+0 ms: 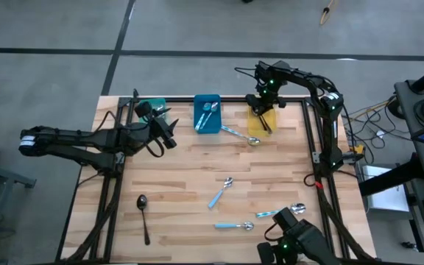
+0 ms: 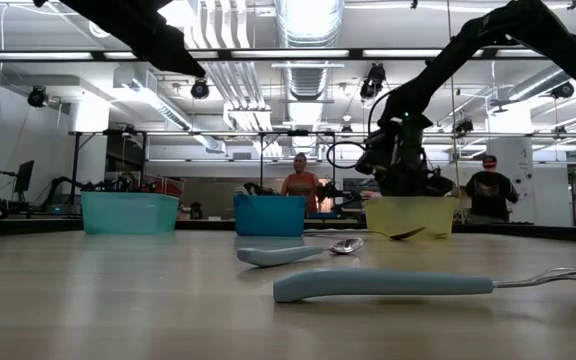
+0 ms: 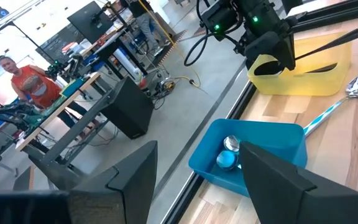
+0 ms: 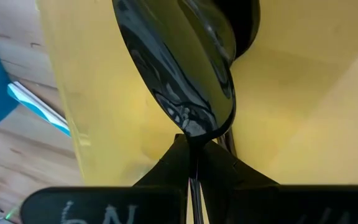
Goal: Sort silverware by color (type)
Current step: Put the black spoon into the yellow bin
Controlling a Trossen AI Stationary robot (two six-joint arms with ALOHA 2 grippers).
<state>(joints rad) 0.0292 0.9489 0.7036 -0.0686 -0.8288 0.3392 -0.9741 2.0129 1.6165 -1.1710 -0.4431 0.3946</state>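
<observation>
Wooden table (image 1: pixel 271 177); 3 bins (image 1: pixel 207 114), spoons (image 1: pixel 220 193)

tabletop (image 1: pixel 197 169): pale wood planks, matt grain
yellow bin (image 3: pixel 316 78): smooth plastic, semi-translucent
blue bin (image 3: pixel 260 140): plastic, matt
dark spoon (image 4: pixel 185 68): glossy black, mirror refl.
light-blue spoon (image 2: pixel 388 284): matt plastic hdl., shiny metal bowl

bright overhead ceiling lights (image 2: pixel 308 20), glare on table (image 2: pixel 118 290), soft foreground spoon (image 2: pixel 388 285), faint shadows

Only legible marking — white handwritten characters, looks like "UN", partly cut off, on the dark body of the right gripper (image 4: pixel 194 163). Nothing else readable.
</observation>
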